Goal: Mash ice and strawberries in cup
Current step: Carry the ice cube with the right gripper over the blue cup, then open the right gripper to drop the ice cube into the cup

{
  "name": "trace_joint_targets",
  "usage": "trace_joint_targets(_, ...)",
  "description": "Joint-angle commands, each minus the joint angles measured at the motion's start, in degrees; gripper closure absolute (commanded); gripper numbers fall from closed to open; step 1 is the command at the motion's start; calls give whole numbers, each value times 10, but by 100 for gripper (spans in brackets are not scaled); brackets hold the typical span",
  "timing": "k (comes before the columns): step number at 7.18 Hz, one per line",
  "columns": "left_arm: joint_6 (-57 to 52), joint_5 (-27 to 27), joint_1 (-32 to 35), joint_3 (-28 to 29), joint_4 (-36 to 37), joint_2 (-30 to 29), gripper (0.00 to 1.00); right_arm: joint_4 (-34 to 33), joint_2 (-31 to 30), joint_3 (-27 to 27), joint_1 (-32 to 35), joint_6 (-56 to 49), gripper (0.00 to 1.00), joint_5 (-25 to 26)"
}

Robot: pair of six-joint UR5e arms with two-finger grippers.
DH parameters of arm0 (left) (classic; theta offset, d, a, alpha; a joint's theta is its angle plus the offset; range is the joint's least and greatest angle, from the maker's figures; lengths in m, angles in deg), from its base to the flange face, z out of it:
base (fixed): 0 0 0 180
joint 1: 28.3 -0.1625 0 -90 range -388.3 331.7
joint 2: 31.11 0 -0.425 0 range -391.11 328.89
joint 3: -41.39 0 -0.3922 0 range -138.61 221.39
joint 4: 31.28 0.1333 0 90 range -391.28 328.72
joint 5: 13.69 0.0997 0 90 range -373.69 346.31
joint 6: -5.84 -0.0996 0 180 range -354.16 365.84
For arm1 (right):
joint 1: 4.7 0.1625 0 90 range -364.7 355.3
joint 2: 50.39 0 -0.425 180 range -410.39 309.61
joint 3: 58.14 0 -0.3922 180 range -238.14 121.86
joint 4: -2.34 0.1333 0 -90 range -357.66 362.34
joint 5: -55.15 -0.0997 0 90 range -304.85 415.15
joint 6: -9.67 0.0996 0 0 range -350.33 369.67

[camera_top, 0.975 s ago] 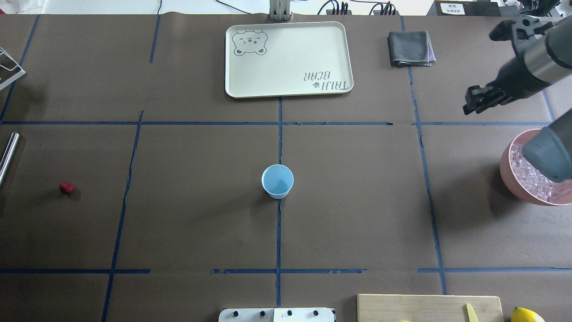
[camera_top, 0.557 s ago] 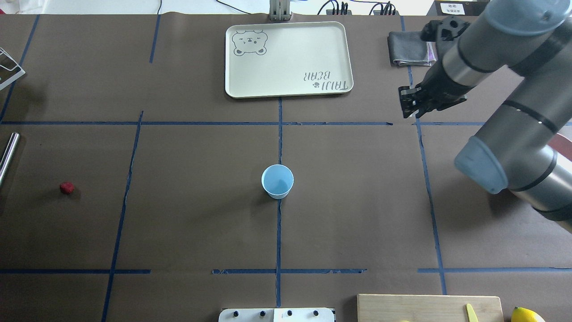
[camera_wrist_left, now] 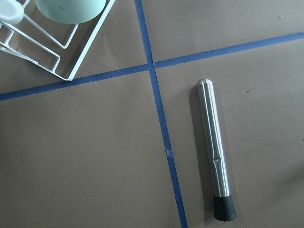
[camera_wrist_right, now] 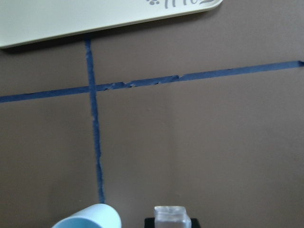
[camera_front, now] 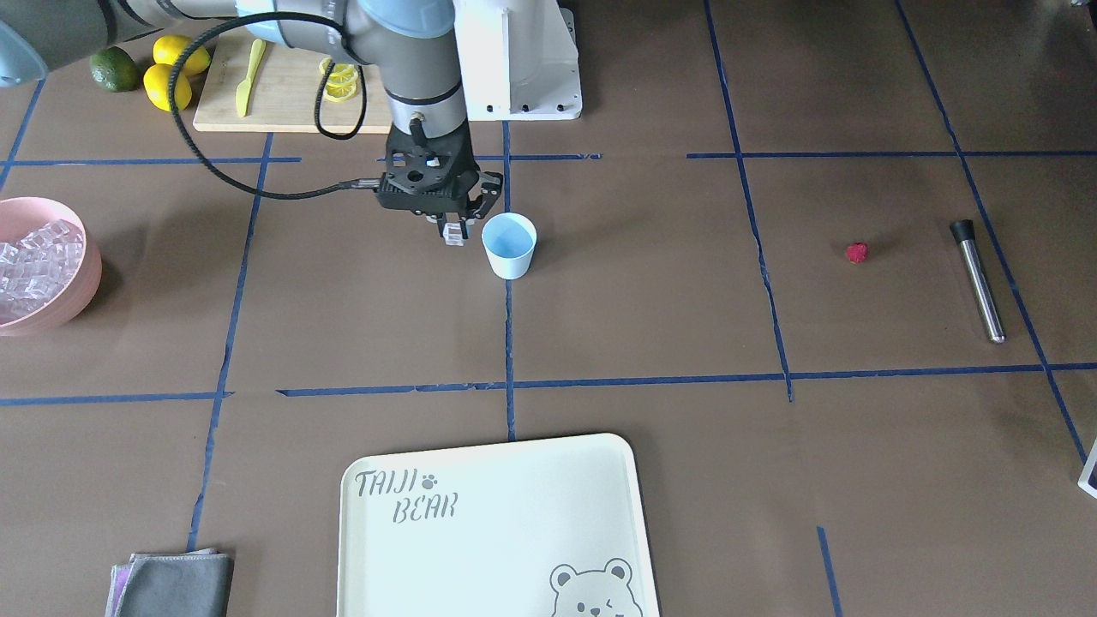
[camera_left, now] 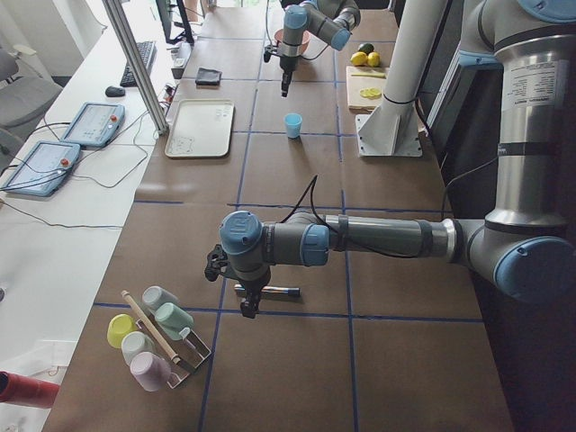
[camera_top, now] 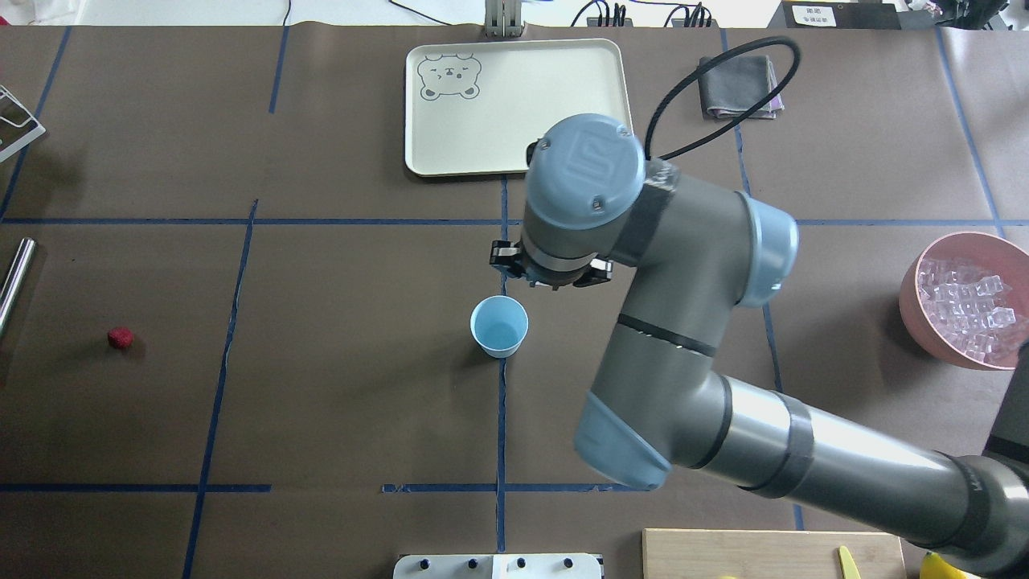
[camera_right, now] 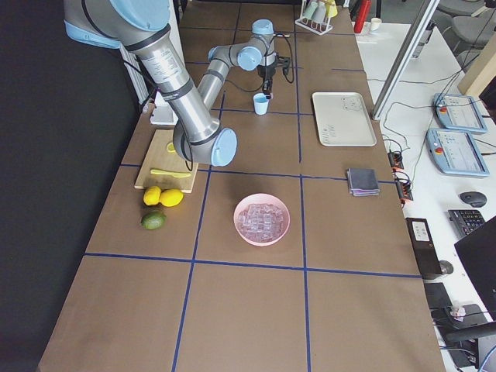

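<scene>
Your right tool (camera_front: 452, 230) is clamped on 1 clear ice cube (camera_wrist_right: 169, 214) and hangs just beside the blue cup (camera_front: 509, 244). The cup stands upright and looks empty, near the middle of the surface (camera_front: 617, 300). The cube is not over the mouth, so a release here would likely drop it onto the surface, where it could skid away. If you shift across too low, a finger may clip the rim. The cup looks light and would tip or slide. The cube is slick and held only at the fingertips, so a jerk could squirt it out.

The strawberry (camera_front: 856, 252) lies toward the left edge, near the metal muddler (camera_wrist_left: 213, 152). The left tool (camera_left: 245, 309) hovers over that muddler, and it is spread wide open. The other ice (camera_front: 26, 257) fills the pink bowl (camera_front: 88, 276) at the right edge.
</scene>
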Motion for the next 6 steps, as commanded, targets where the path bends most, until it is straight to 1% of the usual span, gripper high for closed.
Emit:
trace_joint_targets(1,0,0,0,0,0,0,0,0,55,64,-40,32,100,37)
trace_joint_targets(4,0,0,0,1,0,0,0,1,48,63,-53,32,100,39)
trace_joint_targets(5,0,0,0,1,0,1,0,1,42,63,-52,28,98,48)
trace_joint_targets(6,0,0,0,1,0,1,0,3,39,60,-53,29,36,49)
